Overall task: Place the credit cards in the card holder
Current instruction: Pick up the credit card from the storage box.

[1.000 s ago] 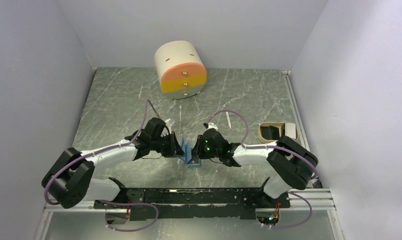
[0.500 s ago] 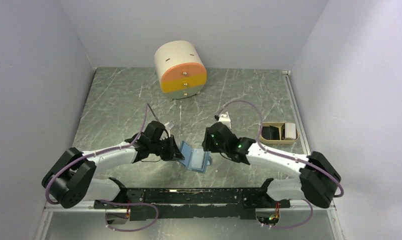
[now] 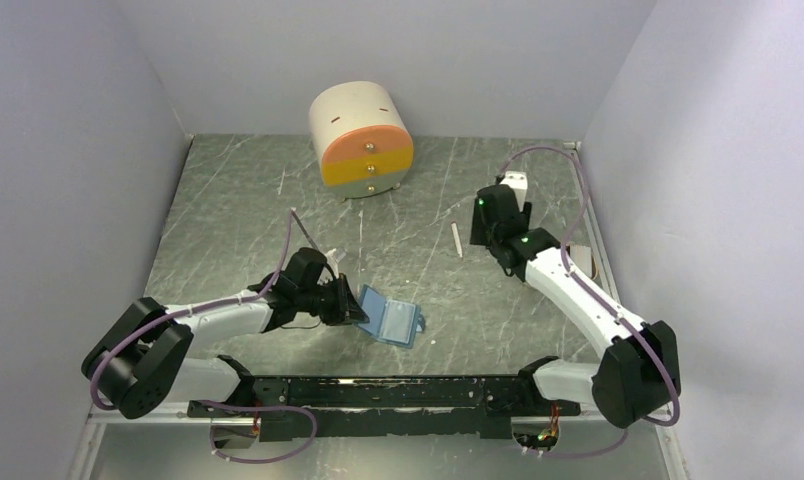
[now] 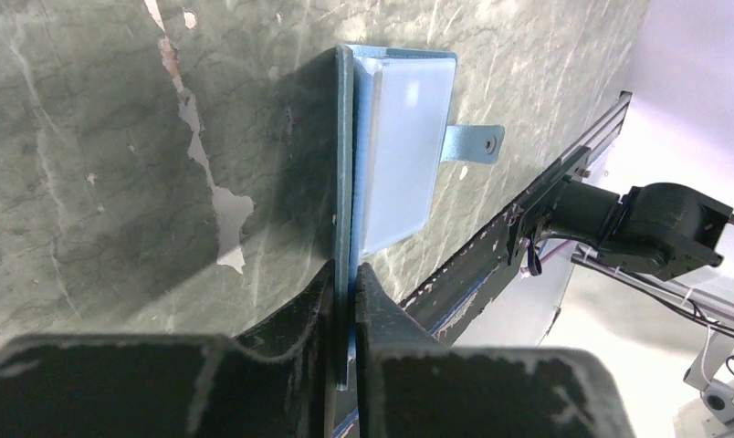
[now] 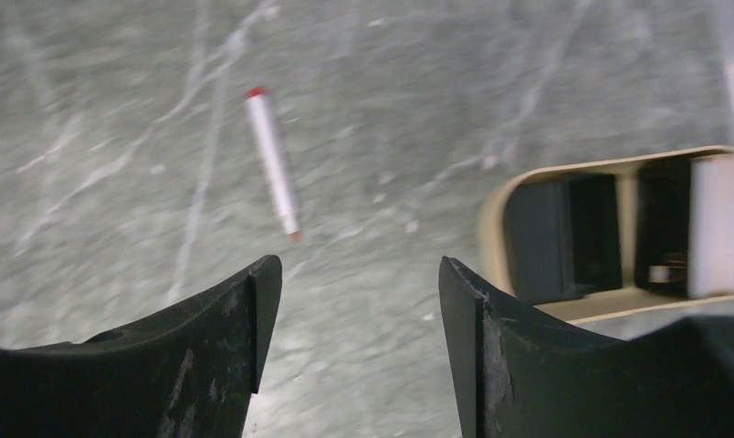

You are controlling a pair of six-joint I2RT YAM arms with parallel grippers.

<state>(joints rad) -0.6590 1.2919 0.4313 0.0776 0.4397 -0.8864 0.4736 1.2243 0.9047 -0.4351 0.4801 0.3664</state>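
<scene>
While the flat teal-blue folding card holder [image 4: 395,155] is pinched by its near edge in the clamped left gripper [image 4: 345,274], pale pockets spread open just beyond it, the right gripper [image 5: 359,274] is seen spread wide and empty. Ahead and to its right, a beige oval tray [image 5: 610,301] is shown with dark flat pieces, judged to be the black credit cards [image 5: 555,237], stood in one compartment and a white block [image 5: 719,224] in the other. A thin card could be fumbled against the divider by a skewed approach; the holder could be flopped shut if the pinch is eased
</scene>
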